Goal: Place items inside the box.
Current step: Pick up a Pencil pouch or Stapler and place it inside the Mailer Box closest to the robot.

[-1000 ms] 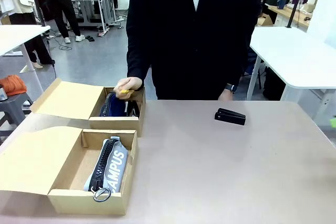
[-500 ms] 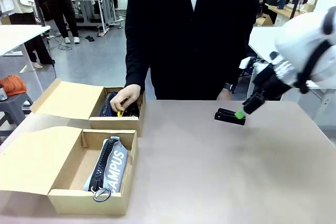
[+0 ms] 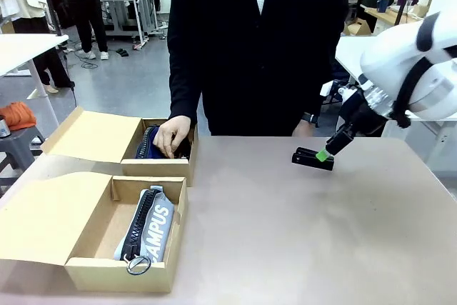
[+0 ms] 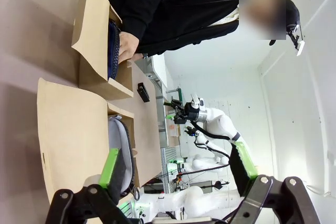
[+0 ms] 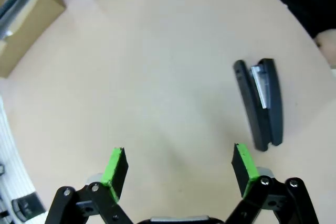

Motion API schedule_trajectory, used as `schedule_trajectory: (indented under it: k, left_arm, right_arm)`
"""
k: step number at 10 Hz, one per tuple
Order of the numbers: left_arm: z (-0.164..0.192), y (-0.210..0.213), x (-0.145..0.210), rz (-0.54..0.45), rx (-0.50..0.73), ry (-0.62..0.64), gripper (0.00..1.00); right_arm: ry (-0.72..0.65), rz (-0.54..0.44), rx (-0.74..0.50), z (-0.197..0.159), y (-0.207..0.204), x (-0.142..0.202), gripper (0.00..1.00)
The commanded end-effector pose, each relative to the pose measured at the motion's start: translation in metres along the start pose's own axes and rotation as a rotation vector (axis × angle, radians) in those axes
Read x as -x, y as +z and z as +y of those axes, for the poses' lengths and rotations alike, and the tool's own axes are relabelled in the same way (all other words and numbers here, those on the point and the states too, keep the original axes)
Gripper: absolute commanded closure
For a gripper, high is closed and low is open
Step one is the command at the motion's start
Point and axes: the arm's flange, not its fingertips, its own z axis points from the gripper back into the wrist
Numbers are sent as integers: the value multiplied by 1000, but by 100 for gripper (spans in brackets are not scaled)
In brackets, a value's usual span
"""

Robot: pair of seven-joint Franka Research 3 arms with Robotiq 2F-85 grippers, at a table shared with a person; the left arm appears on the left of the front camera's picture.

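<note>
A black stapler (image 3: 313, 158) lies on the table at the far right. My right gripper (image 3: 327, 149) hangs open just above the stapler's right end; in the right wrist view the stapler (image 5: 261, 103) lies a little ahead of the right fingertip, beyond the open gripper (image 5: 179, 166). The near cardboard box (image 3: 121, 275) holds a grey "CAMPUS" pouch (image 3: 150, 228). Behind it, the far box (image 3: 158, 168) holds a navy pouch (image 3: 148, 142), and the person's hand (image 3: 171, 136) reaches into this box. My left gripper (image 4: 176, 163) is open and empty, off to the side of both boxes.
Both boxes have their lids (image 3: 43, 212) folded out to the left. The person (image 3: 257, 41) stands at the far edge of the table, the other hand (image 3: 307, 130) resting behind the stapler. Bare tabletop (image 3: 285, 233) stretches across the middle and front right.
My right arm came in from the right and dropped toward the stapler. The person's hand, holding a yellow item a second ago, has gone down into the far box.
</note>
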Motion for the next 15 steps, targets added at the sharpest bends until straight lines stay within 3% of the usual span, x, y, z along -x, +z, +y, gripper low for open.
schedule_trajectory:
  k: [1, 2, 3, 4, 5, 8, 10, 14, 15]
  left_arm:
    - [-1, -1, 2, -14, 22, -21, 0]
    - [-1, -1, 2, -14, 22, -21, 0]
    - [-1, -1, 2, -14, 22, -21, 0]
    - [-1, -1, 2, -14, 22, -21, 0]
    - [-1, -1, 2, -14, 22, -21, 0]
    - [-1, -1, 2, -14, 22, -21, 0]
    - [-1, -1, 2, -14, 22, -21, 0]
    - [-1, -1, 2, -14, 22, -21, 0]
    - [-1, -1, 2, -14, 22, -21, 0]
  right_arm:
    - [0, 1, 5, 2, 3, 0, 0]
    - [6, 98, -216, 32, 40, 33, 0]
    - [-26, 110, -306, 45, 75, 66, 0]
    - [-79, 165, -295, 58, 101, 94, 0]
    - [-112, 131, -256, 79, 125, 119, 0]
    - [-240, -74, -19, 142, 182, 196, 0]
    - [-385, -209, 58, 154, 202, 251, 0]
    - [-449, -280, 118, 140, 196, 264, 0]
    - [-436, -240, 59, 127, 222, 250, 0]
